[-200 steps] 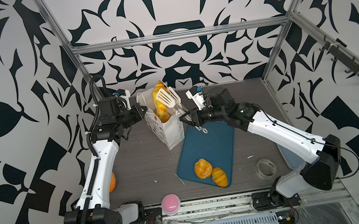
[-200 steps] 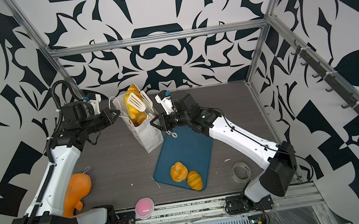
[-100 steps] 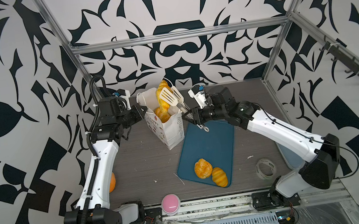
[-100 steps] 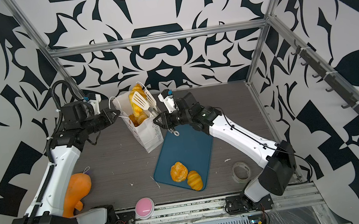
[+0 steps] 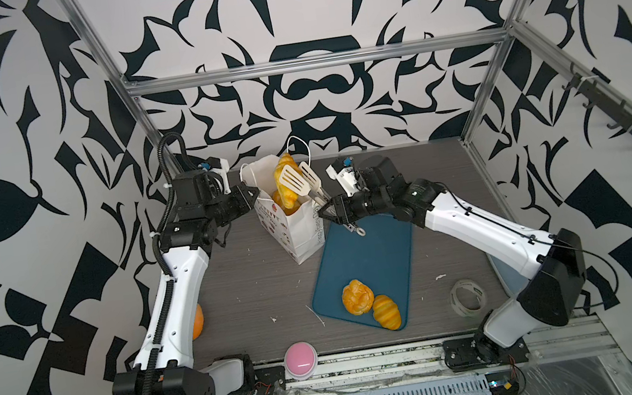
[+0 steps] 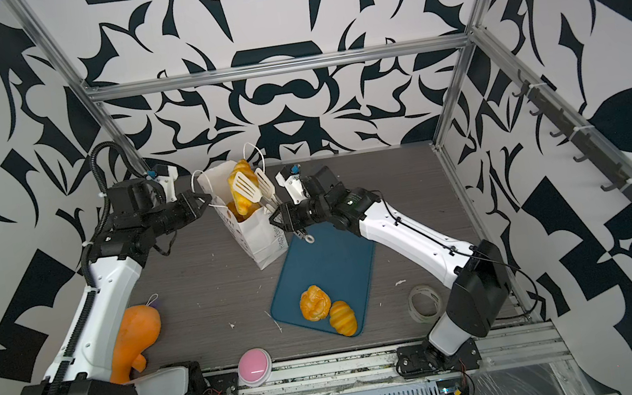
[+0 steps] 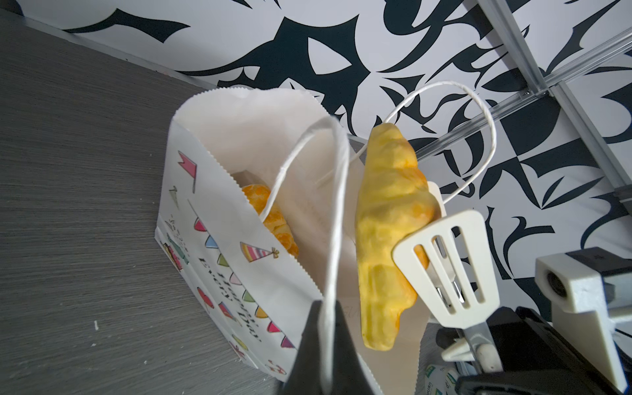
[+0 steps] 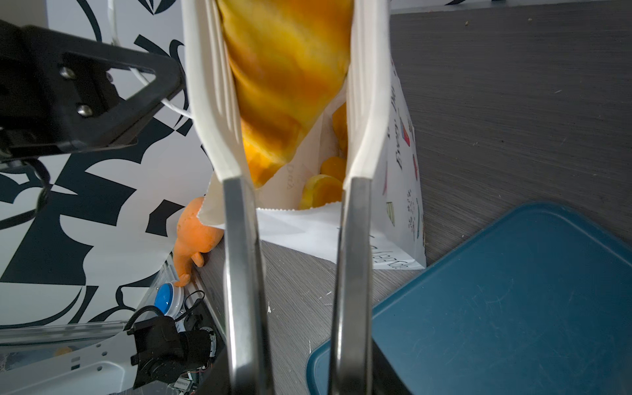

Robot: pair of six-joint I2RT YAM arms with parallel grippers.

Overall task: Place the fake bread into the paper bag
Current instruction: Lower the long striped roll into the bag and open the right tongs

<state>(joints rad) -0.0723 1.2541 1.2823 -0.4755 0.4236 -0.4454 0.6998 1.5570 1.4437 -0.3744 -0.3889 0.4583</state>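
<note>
Pinching the handle (image 7: 337,222) of the bag (image 5: 302,232) tight in the left gripper (image 5: 253,191); squeezing tongs (image 5: 290,181) in the right gripper (image 5: 329,210), clamping a croissant (image 5: 283,162) over the bag's mouth.

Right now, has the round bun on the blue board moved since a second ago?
No. The round bun lies at the same spot on the blue board, near its front edge, beside the croissant as before.

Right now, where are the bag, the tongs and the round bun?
bag (image 5: 304,231): in a top view, white front wall.
tongs (image 5: 292,181): in a top view, slotted white blade.
round bun (image 5: 357,297): in a top view, its top.
</note>
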